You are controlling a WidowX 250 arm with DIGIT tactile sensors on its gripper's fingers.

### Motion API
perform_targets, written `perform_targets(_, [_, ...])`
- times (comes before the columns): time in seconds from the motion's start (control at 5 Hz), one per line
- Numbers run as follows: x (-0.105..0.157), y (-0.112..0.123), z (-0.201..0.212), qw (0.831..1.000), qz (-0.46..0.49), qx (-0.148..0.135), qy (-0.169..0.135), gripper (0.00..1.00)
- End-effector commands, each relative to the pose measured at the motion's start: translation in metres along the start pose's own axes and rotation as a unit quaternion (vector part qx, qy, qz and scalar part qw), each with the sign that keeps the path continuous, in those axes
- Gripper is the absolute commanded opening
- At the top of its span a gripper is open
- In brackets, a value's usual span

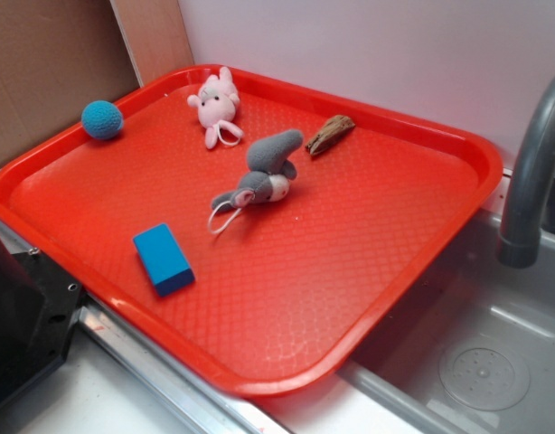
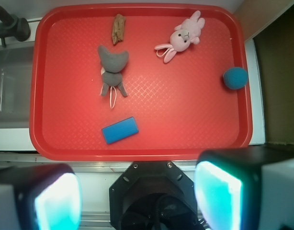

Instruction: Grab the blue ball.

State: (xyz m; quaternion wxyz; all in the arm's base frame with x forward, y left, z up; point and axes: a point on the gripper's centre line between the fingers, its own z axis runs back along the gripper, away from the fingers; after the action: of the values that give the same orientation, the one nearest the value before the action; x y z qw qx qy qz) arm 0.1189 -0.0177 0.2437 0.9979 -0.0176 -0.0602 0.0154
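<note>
**Exterior and wrist: one ball at the tray's edge**

Exterior view shows a red tray (image 1: 413, 262) with a dimpled, waffle-like floor and raised rim, set partly over a grey sink (image 1: 494, 362). Five things lie on it, one of each. The ball (image 1: 102, 119), round, teal-blue and knitted, sits against the left rim, well apart from the rest with nothing around it. A pink bunny (image 1: 216, 104) of plush lies near the far rim. A grey plush (image 1: 264, 174) lies near the middle, a white loop trailing from it. A brown, rough wood piece (image 1: 330, 134) lies just beyond it. A smooth blue block (image 1: 163, 259), rectangular, lies nearer the front. One grey faucet (image 1: 535, 163) curves up at right.

Wrist view looks straight down. The ball (image 2: 235, 78) rests at the tray's (image 2: 185, 134) right rim, right of the bunny (image 2: 181, 37). The gripper (image 2: 137, 196) hangs over the near edge, short of the tray, its two glowing fingers (image 2: 218, 194) spread wide apart, with nothing between them.
</note>
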Motion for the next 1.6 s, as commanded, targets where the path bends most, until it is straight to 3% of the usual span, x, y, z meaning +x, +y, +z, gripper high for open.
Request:
perform_targets(0.0, [0.0,0.0,0.0,1.0,0.0,0.0,0.0,1.0])
perform_targets(0.2, [0.043,0.05,-0.054,0.989,0.113,0.086,0.051,1.0])
perform_targets(0.4, [0.061,0.092,-0.098,0.974,0.198,0.103,0.032,1.0])
perform_targets(0.6, [0.074,0.125,-0.132,0.942,0.32,0.097,0.003,1.0])
perform_targets(0.8, [0.072,0.175,-0.161,0.894,0.435,0.11,-0.018,1.0])
perform_targets(1.0, [0.079,0.192,-0.178,0.842,0.528,0.112,0.004,1.0])
perform_targets(1.2, [0.085,0.198,-0.186,0.835,0.539,0.116,0.009,1.0])
perform_targets(1.4, [0.088,0.196,-0.202,0.838,0.531,0.123,0.021,1.0])
